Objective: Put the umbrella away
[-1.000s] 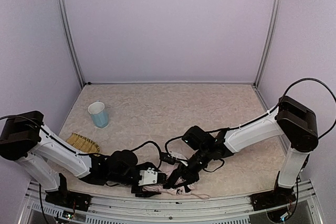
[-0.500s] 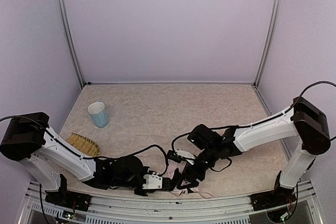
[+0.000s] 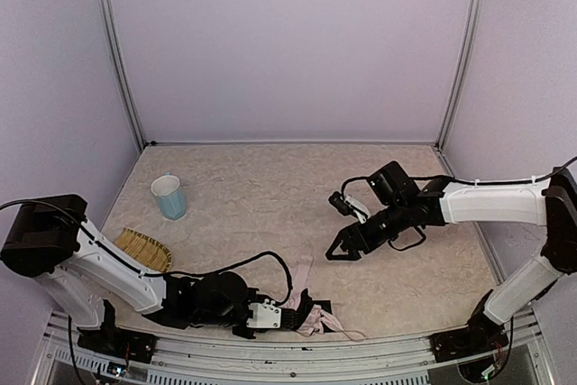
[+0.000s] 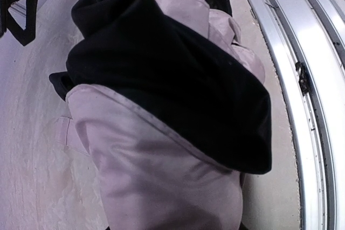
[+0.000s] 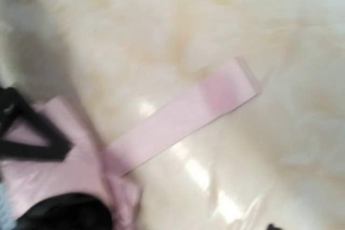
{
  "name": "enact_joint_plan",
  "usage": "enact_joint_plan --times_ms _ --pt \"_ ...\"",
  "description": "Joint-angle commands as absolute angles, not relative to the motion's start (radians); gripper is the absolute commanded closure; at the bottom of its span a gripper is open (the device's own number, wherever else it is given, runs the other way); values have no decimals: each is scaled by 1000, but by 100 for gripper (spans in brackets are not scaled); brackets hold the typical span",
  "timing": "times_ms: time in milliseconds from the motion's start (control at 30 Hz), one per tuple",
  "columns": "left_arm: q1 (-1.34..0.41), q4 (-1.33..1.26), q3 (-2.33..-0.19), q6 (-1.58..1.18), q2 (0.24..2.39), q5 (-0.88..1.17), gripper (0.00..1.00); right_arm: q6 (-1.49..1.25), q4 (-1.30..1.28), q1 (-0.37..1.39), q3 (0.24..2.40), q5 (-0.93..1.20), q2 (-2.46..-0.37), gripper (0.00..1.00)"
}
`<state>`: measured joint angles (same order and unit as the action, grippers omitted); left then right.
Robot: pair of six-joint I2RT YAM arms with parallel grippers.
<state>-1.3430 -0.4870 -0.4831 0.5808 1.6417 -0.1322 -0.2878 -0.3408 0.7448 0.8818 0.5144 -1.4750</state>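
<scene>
The umbrella [image 3: 314, 318] lies on the table [image 3: 270, 187] at its near edge, the cup [image 3: 169, 197] behind, leftward.

Robot lab enclosure, plain lilac walls [image 3: 288, 42], aluminium posts [image 3: 116, 51], marbled tabletop [image 3: 261, 187]

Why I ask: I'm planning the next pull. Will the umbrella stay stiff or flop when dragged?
Probably floppy: the umbrella bunches in soft fabric folds. It is likely somewhat slippery too, given its sheen. Its strap lies flat and limp, so it may trail or snag.
</scene>
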Motion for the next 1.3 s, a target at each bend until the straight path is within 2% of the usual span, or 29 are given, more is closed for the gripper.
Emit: enact_joint_plan --times_ms 0,133,267,367,500,633,833,900,967,1033,1167,1267 --pt "-1350 -360 -482 609 1678 -154 85 -321 -348 736 973 523 -1642 33" --pt "-1355 -360 -485 610 1675 -152 85 -281 -357 736 1086 553 -1818 40" --pt "-1358 -361 -483 610 1671 -152 85 -198 -465 781 1245 283 -1925 44" --pt "-1358 -364 -480 608 1668 -148 85 -148 -548 842 1325 88 -1956 41" --pt "-1360 -368 -480 611 1670 -146 85 -150 -639 896 1389 -58 -1978 37" --pt "-1358 -371 -481 608 1673 -144 85 -158 -651 941 1383 -43 -1987 27" --pt "-1359 -363 -485 607 1674 -143 85 -133 -647 983 1384 72 -2052 26" --pt "-1358 -362 -487 606 1674 -143 85 -135 -643 988 1373 85 -2070 33" --pt "-1358 -358 -490 607 1675 -141 85 -136 -640 988 1362 108 -2082 44" --pt "-1358 -354 -491 609 1677 -140 85 -138 -625 988 1352 151 -2081 60" --pt "-1360 -353 -493 604 1678 -143 85 -154 -593 986 1337 184 -2053 100" --pt "-1358 -350 -495 601 1679 -146 85 -158 -580 976 1339 215 -2024 100"
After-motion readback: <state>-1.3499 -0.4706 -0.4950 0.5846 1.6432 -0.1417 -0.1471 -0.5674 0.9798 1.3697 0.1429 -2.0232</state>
